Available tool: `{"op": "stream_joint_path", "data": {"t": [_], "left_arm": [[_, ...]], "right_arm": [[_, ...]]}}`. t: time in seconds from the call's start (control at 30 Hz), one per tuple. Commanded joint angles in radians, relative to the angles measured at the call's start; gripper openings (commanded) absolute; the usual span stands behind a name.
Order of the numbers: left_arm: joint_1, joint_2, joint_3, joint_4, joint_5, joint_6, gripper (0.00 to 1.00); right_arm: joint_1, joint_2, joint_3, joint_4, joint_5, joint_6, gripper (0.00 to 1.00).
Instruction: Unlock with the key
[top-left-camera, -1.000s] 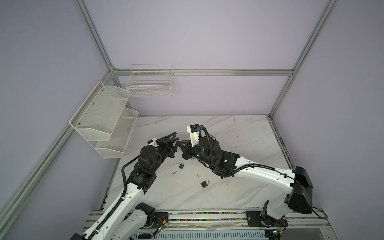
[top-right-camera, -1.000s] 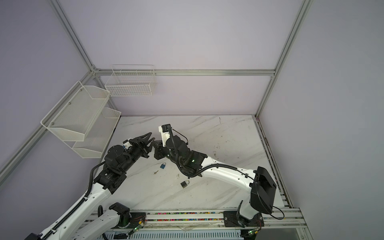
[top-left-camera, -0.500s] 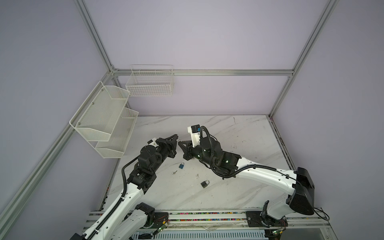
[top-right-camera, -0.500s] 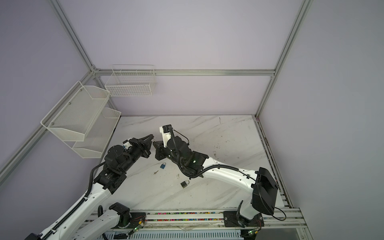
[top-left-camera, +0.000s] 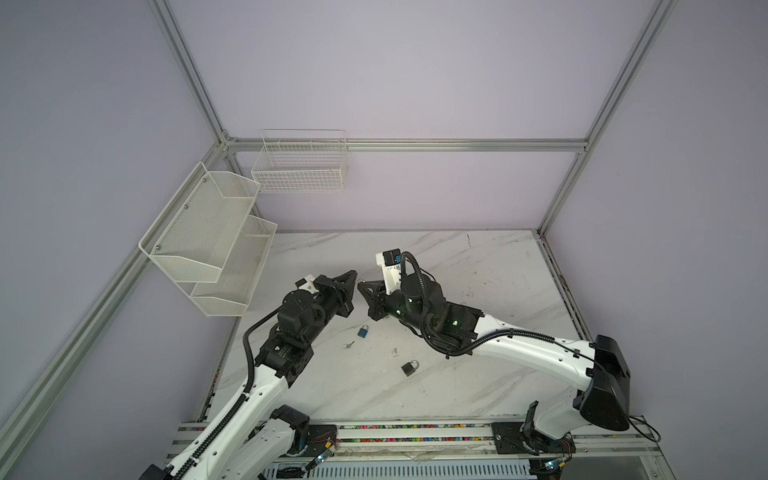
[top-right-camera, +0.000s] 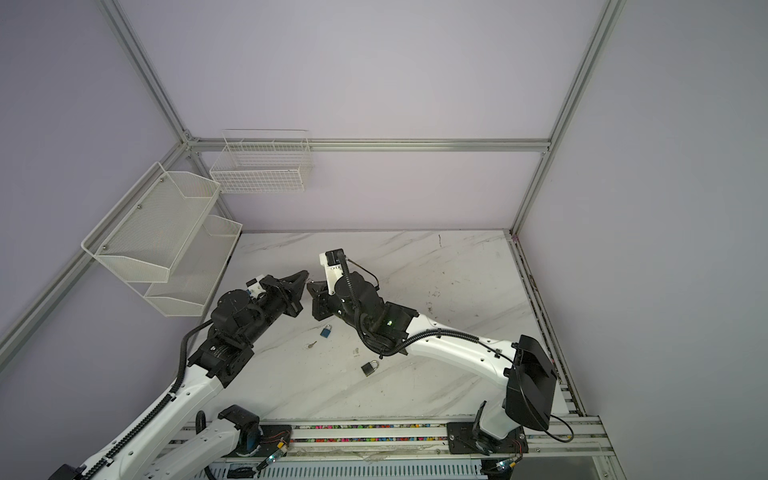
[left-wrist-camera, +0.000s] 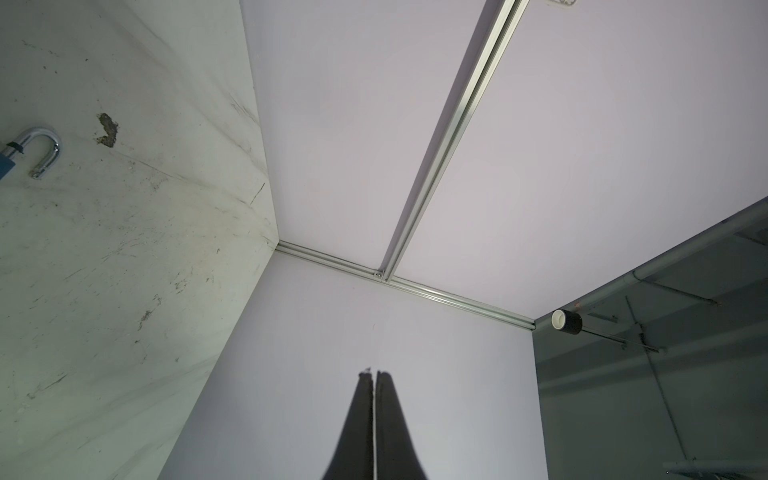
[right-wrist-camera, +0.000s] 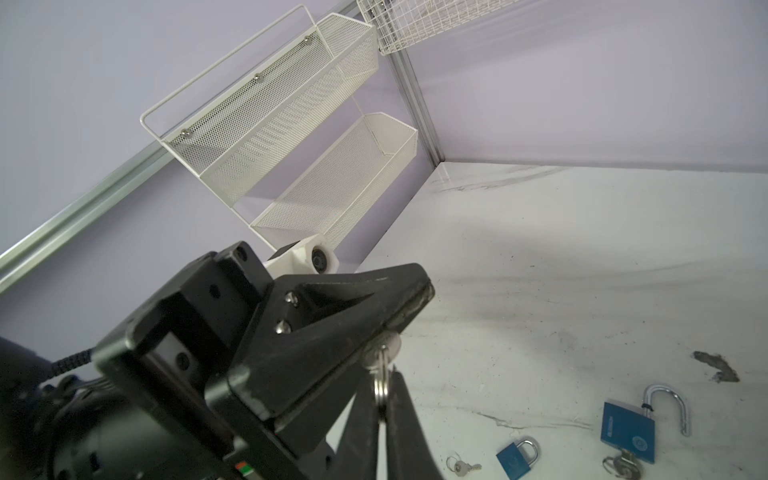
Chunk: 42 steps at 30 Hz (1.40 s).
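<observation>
The left claw (right-wrist-camera: 401, 322) is clenched on the key (right-wrist-camera: 384, 347) in midair, the right claw (top-left-camera: 360, 286) slightly parted around its ring (right-wrist-camera: 380, 392); the small blue padlock (right-wrist-camera: 517, 455) lies shut on the bench (right-wrist-camera: 582, 270), so inserting and turning seem left.

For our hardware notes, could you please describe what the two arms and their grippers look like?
Both the left arm and right arm have white shells with black joint housings, and a black ribbed cable runs along each. A small green light glows on the right arm. The left gripper and right gripper are black, with tapering wedge-shaped fingers and a white camera mount behind each.
</observation>
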Motion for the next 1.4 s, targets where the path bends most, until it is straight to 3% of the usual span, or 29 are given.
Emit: {"op": "stream_joint_path", "data": {"t": [0.0, 0.07, 0.2, 0.33, 0.5, 0.73, 0.87, 1.07, 1.37], "left_arm": [[-0.001, 0.006, 0.073, 0.025, -0.021, 0.159, 0.0], [-0.001, 0.013, 0.101, 0.03, -0.023, 0.278, 0.0], [0.01, 0.029, 0.158, 0.037, 0.008, 0.545, 0.0], [0.008, 0.07, 0.24, 0.003, 0.097, 0.822, 0.0], [0.007, 0.109, 0.245, 0.132, 0.245, 0.989, 0.0], [0.004, 0.154, 0.237, 0.29, 0.366, 1.034, 0.0], [0.002, 0.166, 0.232, 0.354, 0.387, 1.012, 0.0], [-0.008, 0.18, 0.237, 0.407, 0.427, 0.997, 0.0], [-0.021, 0.192, 0.247, 0.405, 0.425, 1.002, 0.0]], "right_arm": [[-0.014, -0.078, 0.002, -0.01, -0.003, 0.006, 0.27], [-0.032, -0.114, -0.017, -0.013, -0.038, 0.028, 0.36], [-0.089, -0.168, -0.049, -0.001, -0.201, 0.093, 0.43], [-0.173, -0.189, -0.06, 0.012, -0.428, 0.183, 0.46], [-0.241, -0.187, -0.085, 0.105, -0.619, 0.285, 0.46], [-0.297, -0.164, -0.151, 0.328, -0.753, 0.396, 0.41], [-0.314, -0.135, -0.183, 0.345, -0.736, 0.395, 0.38], [-0.341, -0.122, -0.246, 0.565, -0.793, 0.485, 0.38], [-0.341, -0.102, -0.247, 0.642, -0.822, 0.52, 0.35]]}}
